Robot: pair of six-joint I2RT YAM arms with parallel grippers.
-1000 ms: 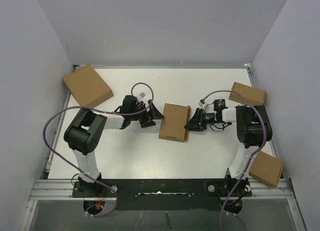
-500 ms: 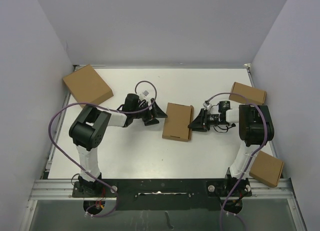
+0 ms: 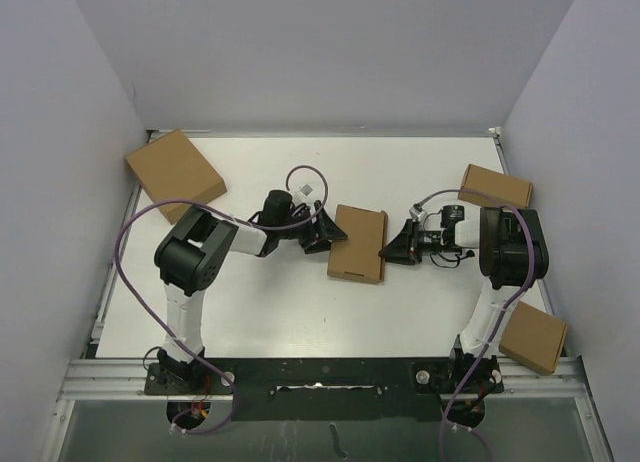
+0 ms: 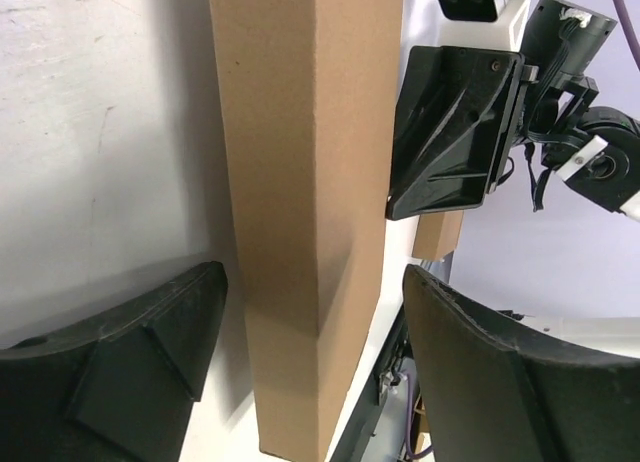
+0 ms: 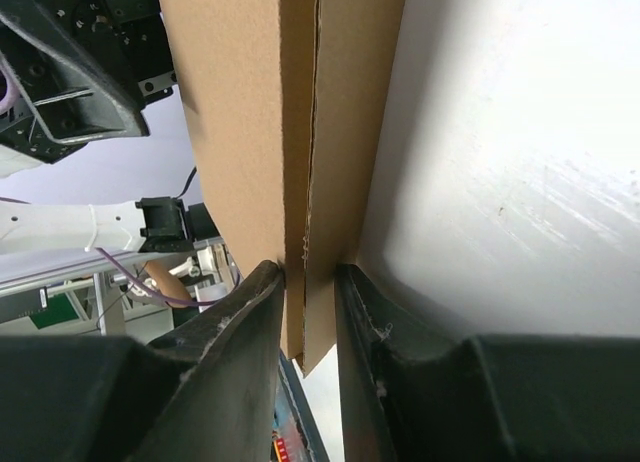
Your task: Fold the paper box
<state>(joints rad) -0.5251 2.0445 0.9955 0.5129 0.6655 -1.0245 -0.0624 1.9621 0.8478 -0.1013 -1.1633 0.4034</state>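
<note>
The box (image 3: 357, 244) lies flat mid-table (image 3: 420, 172), already closed into a thin rectangle, between the two arms. Over the last second it has slid a little toward the right arm.

The right claw (image 3: 388, 248) has drawn back slightly with it. Its fingers (image 5: 250, 312) are nearly together, pinching the box's right edge where two cardboard layers meet.

The left claw (image 3: 330, 234) has pushed in from the left and now straddles the opposite edge. It is wide open, with a gap on each side of the cardboard, and has narrowed a little, holding nothing yet. This looks like a two-sided hold being set up to press or tuck the last flap, so the folding seems nearly done.

Whether that flap is seated I cannot tell: the right wrist view shows only a seam, with the tab ends cut off. The overhead view is too small to show slits. Three spare boxes (image 3: 175, 170) sit well apart at the table's edges.
</note>
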